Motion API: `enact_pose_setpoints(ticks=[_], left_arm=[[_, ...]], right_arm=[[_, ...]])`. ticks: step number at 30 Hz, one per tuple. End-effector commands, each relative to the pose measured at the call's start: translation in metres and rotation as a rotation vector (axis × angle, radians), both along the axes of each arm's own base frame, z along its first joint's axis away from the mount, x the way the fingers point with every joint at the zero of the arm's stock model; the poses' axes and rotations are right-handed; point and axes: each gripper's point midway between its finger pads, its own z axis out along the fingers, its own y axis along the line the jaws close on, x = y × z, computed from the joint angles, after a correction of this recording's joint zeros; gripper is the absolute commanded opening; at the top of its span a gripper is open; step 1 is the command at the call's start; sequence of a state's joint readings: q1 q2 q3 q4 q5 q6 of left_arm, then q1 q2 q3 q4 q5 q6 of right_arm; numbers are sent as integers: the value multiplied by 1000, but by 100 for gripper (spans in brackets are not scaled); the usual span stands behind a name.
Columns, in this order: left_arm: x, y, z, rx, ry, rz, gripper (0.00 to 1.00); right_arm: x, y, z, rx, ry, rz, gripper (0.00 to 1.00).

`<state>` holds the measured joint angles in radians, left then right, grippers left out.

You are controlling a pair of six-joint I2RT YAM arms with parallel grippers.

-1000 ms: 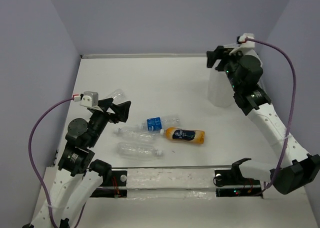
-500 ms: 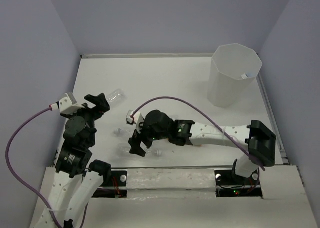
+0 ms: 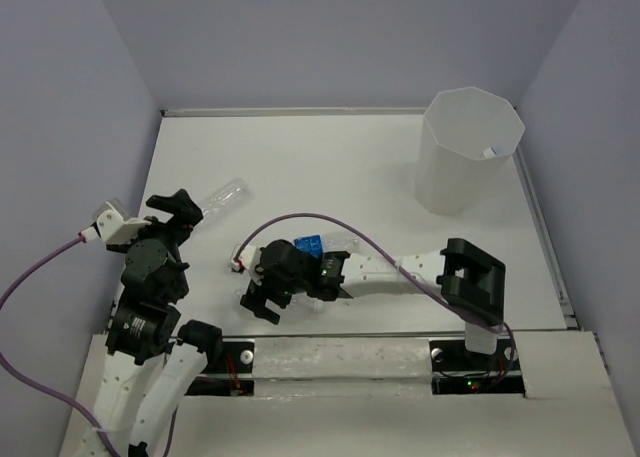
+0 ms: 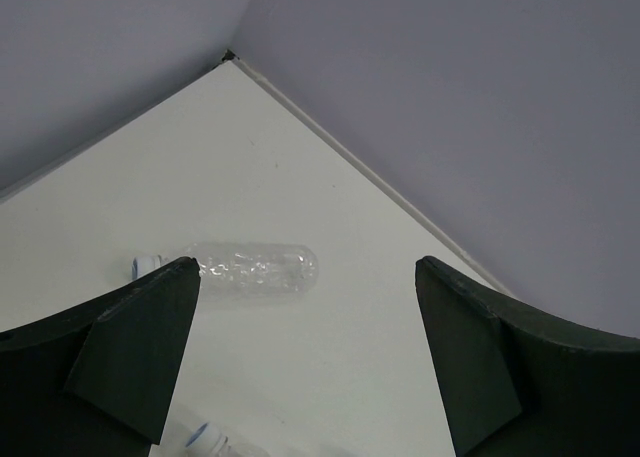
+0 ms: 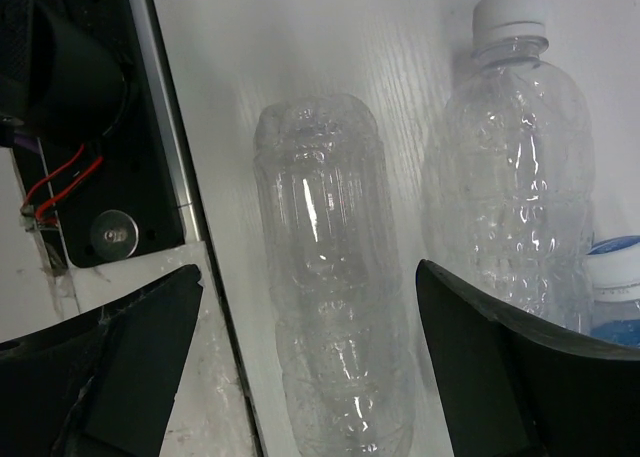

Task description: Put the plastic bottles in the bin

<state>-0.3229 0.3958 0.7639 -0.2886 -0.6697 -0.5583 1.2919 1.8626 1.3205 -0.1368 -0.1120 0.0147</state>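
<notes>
- The left claw (image 4: 305, 277) is open, its two dark fingers spread wide and holding nothing; it hangs above the left side of the white bench (image 3: 320, 157).
- In the left wrist view a clear bottle (image 4: 250, 269) lies on its side on the bench beyond the fingers, near the left wall. A second white cap (image 4: 195, 439) peeks in at the bottom edge.
- The right claw (image 5: 310, 317) is open too, reached across to the near middle of the bench. Its fingers straddle a crumpled clear bottle (image 5: 330, 307) lying flat; neither finger touches it.
- Just beside that one lies another clear bottle with a white cap (image 5: 515, 187), roughly parallel to it.
- The blue-labelled bottle (image 3: 310, 245) lies just beyond the right wrist, partly hidden by the arm.
- The bin (image 3: 450, 177) stands upright at the far right of the bench, well apart from all the bottles.
</notes>
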Motion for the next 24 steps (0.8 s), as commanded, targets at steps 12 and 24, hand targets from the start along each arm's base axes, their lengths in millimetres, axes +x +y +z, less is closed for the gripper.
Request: enact_pose_setpoints(ticks=[12,24], left_arm=[[0,-2,18,-11,-61,-19,99],[1,-7,18,-1,-61,-45,99]], right_arm=[[-23,36,-28,-55,-20,103,92],[-6,55,41,152,-107,22,45]])
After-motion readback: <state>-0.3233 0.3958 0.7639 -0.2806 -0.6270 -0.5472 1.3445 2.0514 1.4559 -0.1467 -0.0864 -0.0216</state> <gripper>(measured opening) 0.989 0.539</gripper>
